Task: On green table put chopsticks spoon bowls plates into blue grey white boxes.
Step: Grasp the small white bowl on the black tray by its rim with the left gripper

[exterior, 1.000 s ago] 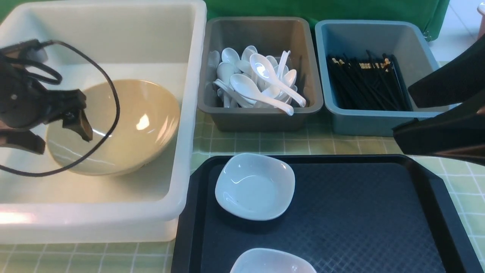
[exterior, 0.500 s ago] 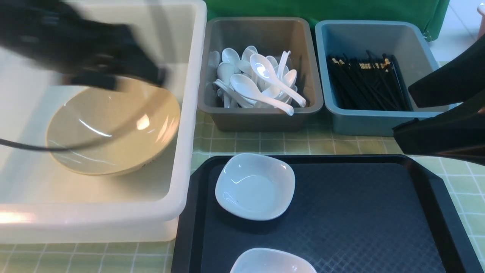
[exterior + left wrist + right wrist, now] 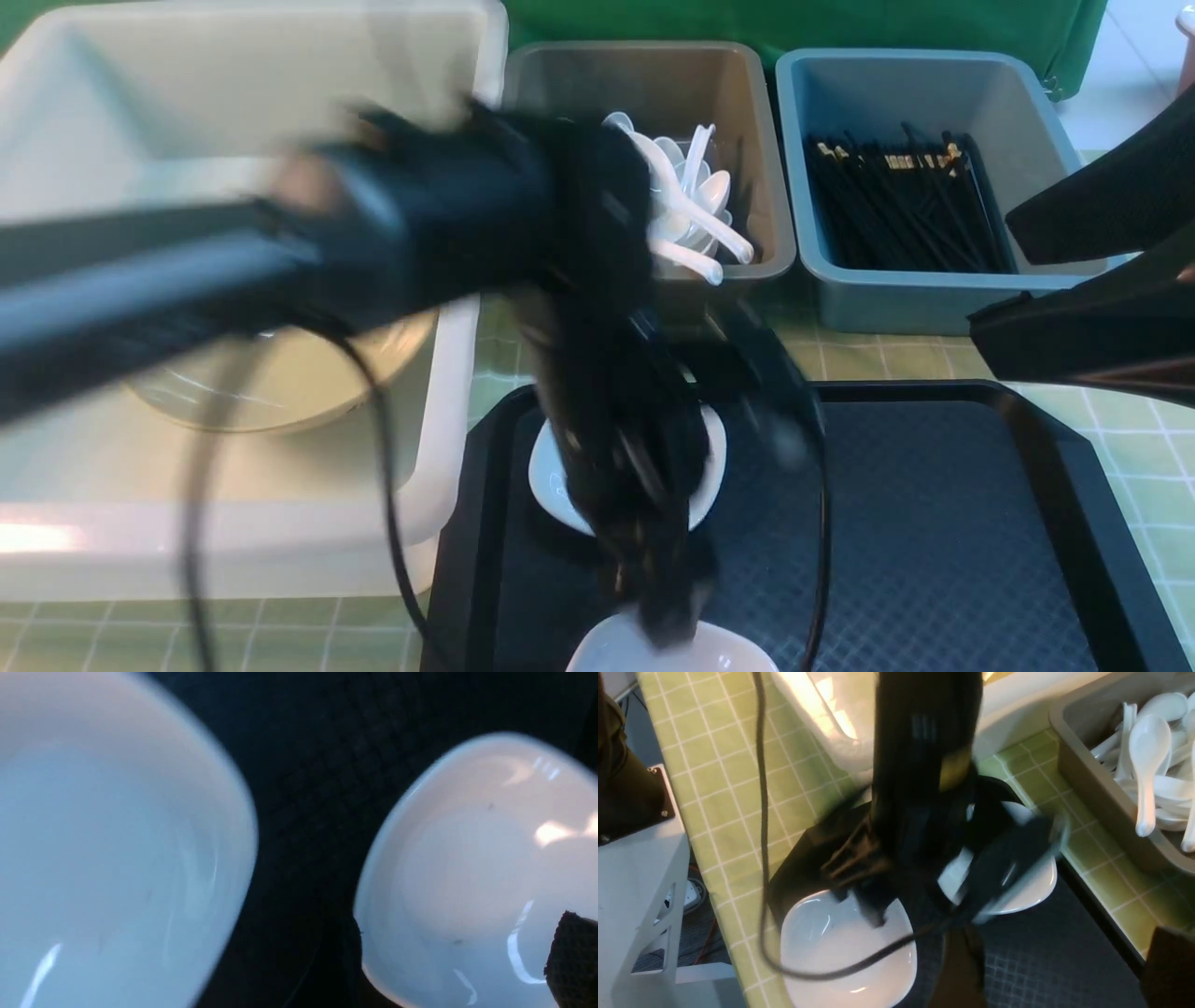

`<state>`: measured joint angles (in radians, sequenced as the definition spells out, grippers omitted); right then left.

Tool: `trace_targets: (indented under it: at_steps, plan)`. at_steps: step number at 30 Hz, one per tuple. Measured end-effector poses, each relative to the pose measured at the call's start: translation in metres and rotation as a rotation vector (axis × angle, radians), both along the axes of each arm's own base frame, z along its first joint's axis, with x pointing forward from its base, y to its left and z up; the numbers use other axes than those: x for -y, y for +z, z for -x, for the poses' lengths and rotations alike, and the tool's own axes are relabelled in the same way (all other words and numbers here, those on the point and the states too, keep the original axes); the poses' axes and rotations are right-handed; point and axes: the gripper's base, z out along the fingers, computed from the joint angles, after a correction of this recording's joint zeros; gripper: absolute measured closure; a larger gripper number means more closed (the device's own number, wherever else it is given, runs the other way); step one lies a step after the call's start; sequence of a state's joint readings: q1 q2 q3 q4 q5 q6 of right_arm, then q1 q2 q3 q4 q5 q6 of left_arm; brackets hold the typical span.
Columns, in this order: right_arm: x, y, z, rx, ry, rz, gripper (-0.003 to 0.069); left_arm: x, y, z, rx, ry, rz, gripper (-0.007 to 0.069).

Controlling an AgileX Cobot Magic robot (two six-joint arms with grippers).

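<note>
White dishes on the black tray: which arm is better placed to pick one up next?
Left. The left gripper hangs over the near dish; the right gripper sits off at the right of the tray, away from both dishes.

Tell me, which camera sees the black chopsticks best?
The front view: the chopsticks lie unblocked in the blue box. The left wrist view shows white dishes on the black tray, and the right wrist view stops at the grey box of spoons: no chopsticks in either.
</note>
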<state>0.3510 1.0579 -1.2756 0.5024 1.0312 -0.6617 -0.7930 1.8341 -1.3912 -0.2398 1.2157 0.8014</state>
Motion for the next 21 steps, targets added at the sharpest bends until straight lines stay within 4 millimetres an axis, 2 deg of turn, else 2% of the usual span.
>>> trace_targets:
  at_steps: [1,3,5,8,13,17,21]
  plan:
    - [0.000,0.000,0.000,0.002,0.001,0.001,0.0168,0.009,-0.015,0.004,0.001,-0.174,-0.014,0.0106]
    - [0.000,0.000,0.000,0.004,0.004,0.003,0.0168,0.016,-0.029,0.008,-0.005,-0.360,-0.010,0.0106]
    - [0.000,0.000,0.000,0.006,0.007,0.005,0.0168,0.019,-0.036,0.008,-0.004,-0.456,-0.001,0.0106]
    - [0.000,0.000,0.001,0.004,0.013,0.009,0.0168,0.021,-0.040,0.006,0.021,-0.508,0.013,0.0106]
    - [0.000,-0.001,0.001,-0.004,0.020,0.015,0.0168,0.026,-0.041,0.001,0.084,-0.512,0.045,0.0106]
    - [0.000,-0.001,0.002,-0.006,0.022,0.017,0.0168,0.028,-0.050,-0.001,0.077,-0.513,0.041,0.0106]
    - [0.000,-0.001,0.002,-0.009,0.025,0.019,0.0168,0.029,-0.064,0.000,0.009,-0.510,0.017,0.0160]
